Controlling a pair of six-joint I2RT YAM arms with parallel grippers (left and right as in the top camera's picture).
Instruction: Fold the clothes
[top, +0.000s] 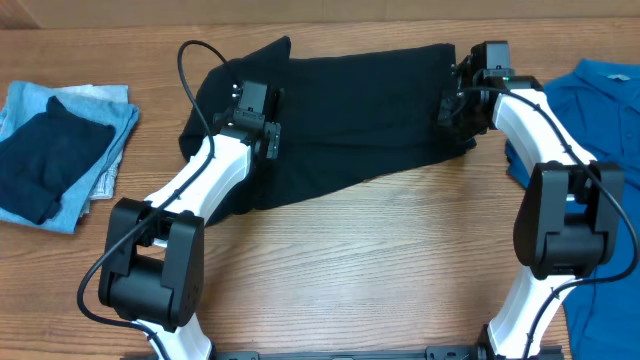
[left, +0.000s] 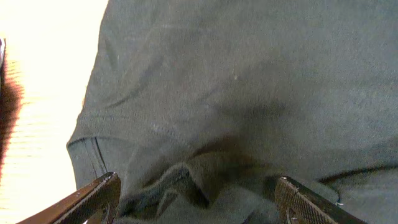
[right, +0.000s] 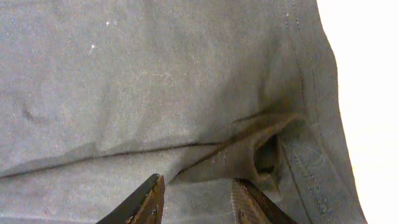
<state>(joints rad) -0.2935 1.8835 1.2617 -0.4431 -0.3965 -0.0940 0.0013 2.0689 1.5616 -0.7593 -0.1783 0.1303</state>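
One black garment (top: 360, 110) lies spread across the far middle of the wooden desk (top: 380, 260), its near edge running at a slant and its left side rumpled. The left jaws stand wide apart over that left side, a bunched roll of the dark cloth lying between them beside a stitched hem and bare desk. The right jaws sit close together near the garment's right edge, a raised fold of cloth running in between them; whether they actually pinch it cannot be told. The left arm (top: 195, 175) and right arm (top: 530, 115) reach in from the near corners. A folded stack of light blue and navy cloth (top: 60, 150) rests at the far left, well apart, and a blue shirt (top: 610, 110) lies at the right edge.
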